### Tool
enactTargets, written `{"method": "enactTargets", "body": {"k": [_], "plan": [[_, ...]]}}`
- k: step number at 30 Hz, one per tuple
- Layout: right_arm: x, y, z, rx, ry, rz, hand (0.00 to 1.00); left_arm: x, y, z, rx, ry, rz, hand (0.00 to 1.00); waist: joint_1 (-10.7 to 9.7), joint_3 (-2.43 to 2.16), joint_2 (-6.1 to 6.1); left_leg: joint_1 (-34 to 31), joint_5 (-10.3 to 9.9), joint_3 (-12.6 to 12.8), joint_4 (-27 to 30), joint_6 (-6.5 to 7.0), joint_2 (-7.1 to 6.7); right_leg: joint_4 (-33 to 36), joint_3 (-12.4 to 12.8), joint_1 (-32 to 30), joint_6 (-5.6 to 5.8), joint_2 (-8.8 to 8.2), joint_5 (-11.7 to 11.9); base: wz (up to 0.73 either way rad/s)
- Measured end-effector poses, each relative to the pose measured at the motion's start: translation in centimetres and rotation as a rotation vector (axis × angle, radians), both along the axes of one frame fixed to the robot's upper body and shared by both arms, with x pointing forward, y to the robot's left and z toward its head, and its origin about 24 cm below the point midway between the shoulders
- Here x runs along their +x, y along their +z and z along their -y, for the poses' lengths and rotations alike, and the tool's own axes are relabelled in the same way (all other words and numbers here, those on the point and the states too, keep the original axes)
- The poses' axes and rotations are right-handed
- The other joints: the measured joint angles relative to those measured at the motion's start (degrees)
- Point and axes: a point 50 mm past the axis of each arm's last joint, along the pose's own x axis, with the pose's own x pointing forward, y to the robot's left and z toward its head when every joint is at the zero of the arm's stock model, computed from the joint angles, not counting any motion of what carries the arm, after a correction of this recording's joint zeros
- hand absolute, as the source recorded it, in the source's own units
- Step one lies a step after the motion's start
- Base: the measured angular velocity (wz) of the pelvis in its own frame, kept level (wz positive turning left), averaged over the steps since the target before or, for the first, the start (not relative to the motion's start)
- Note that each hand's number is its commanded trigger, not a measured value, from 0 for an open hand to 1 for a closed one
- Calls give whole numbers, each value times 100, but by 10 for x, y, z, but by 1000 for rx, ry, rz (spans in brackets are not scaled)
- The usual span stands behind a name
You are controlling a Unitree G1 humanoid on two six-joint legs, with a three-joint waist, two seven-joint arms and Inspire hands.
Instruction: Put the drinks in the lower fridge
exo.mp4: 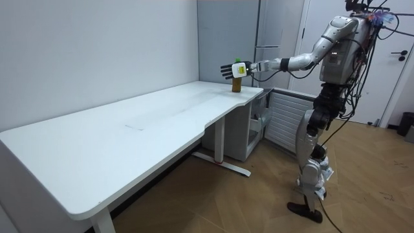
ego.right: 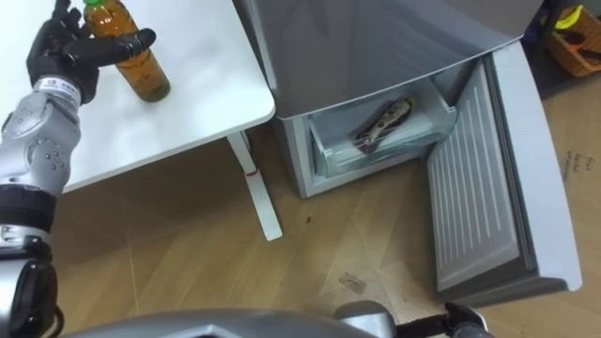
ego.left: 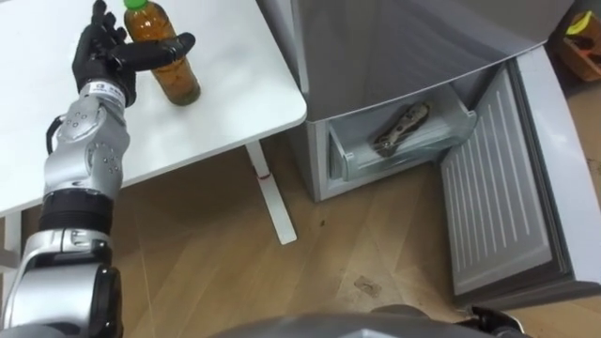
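Bottle (ego.left: 178,80) of amber drink with a green cap stands upright on the white table (ego.left: 235,94) in the upper left of the frame. The left hand (ego.left: 99,61) is beside it, fingers spread straight and thumb lying across its front, not closed round it. At centre right the fridge (ego.left: 404,47) has its lower door (ego.left: 498,207) open, and a pulled-out drawer (ego.left: 413,152) holds a mottled packet (ego.left: 402,129).

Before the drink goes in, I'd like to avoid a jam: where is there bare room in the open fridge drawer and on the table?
In the drawer, the strip between its left wall and the mottled packet lying slantwise is bare. The table is bare from the bottle to its fridge-side edge. Crowded: around the bottle, where the left hand reaches.
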Motion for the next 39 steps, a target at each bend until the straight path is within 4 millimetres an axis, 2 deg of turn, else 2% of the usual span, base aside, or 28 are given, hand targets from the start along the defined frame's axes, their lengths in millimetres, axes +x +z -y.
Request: {"method": "enactTargets", "body": {"k": [5,6,7,8,19,27,32,39], "plan": [[-1,0,0,-7,27,-14,0,4,3,0,-2,-23,7,0,-4,9,-10,-6,0,12,0,0,-3,-4,23,-18,1,0,0,0],[-1,0,0,-8,27,-14,0,4,4,0,-2,-24,9,18,-4,9,-10,-13,0,15,0,0,-3,-2,29,-29,1,1,0,-5],[-1,0,0,-8,28,-13,0,5,5,-1,0,-26,11,72,-1,9,-8,-24,0,24,-1,0,-3,2,52,-52,1,5,0,-7],[-1,0,0,-8,28,-14,0,5,4,-2,1,-30,9,100,-3,9,-8,-23,1,38,-1,0,-2,3,67,-59,1,6,0,-8],[-2,0,1,-8,10,-29,0,4,4,-6,15,-39,-18,100,-18,10,-9,-29,1,80,-1,0,-2,-14,95,-73,1,6,-1,-2],[0,0,2,-7,6,-25,0,2,-4,-4,2,-66,-81,100,-60,8,-5,-39,1,80,-1,0,-2,-15,98,-88,2,8,-1,0],[3,1,2,-2,0,-20,0,2,-2,-5,4,-64,-80,100,-107,-32,52,-99,1,82,1,0,-2,16,126,-161,1,11,0,-2],[3,1,3,-8,-1,-20,0,2,-3,-5,3,-62,-91,100,-130,-31,51,-113,1,79,2,0,0,28,120,-170,-1,13,0,0]]}}
